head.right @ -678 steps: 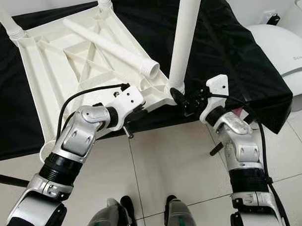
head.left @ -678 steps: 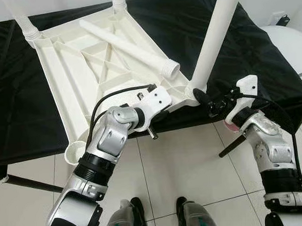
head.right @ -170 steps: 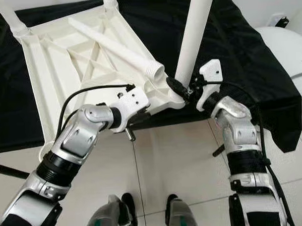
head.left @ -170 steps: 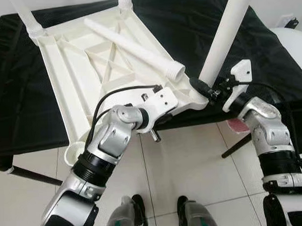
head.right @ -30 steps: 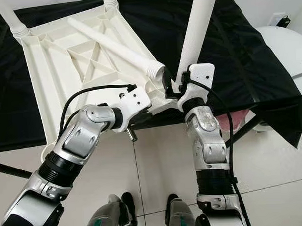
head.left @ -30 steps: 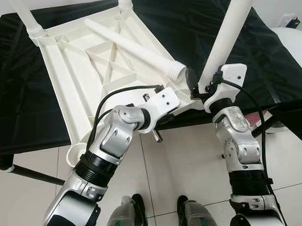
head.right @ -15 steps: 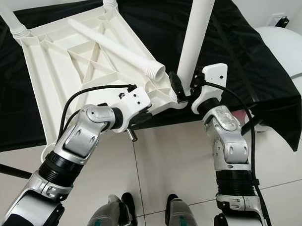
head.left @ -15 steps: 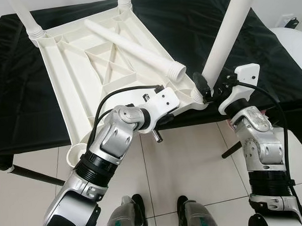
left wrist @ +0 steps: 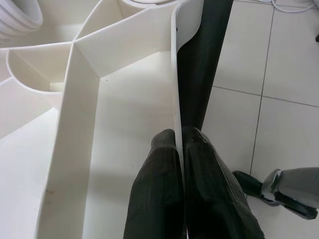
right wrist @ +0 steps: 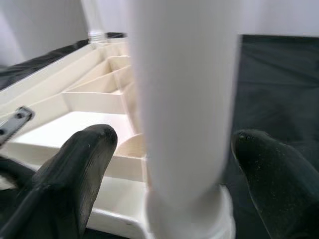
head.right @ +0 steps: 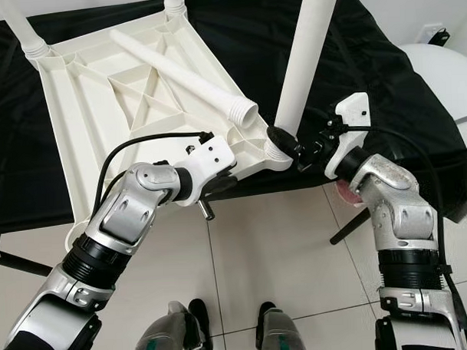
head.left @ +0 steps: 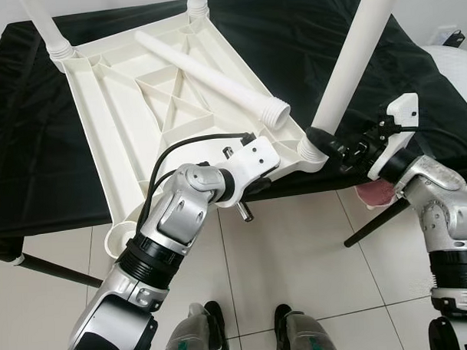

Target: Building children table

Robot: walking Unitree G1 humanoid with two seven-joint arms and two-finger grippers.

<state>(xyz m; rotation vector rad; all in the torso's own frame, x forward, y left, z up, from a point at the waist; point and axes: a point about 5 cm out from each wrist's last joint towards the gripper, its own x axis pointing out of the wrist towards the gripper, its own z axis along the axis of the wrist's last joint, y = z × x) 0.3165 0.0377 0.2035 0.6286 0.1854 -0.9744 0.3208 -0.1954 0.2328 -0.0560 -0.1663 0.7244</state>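
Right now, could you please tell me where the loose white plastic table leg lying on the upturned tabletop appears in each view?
Left eye view: loose white plastic table leg, diagonal, upper centre.
Right eye view: upper centre-left.
Left wrist view: threaded end at a corner.
Right wrist view: cannot tell.
Shared landmark: white ribbed tabletop underside.

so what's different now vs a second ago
The right end effector has risen a little and turned slightly at the right side of the upright leg; its fingers now stand open either side of the leg's base. The left end effector stays pinched on the upturned tabletop's rim, and the loose leg still lies across its underside.
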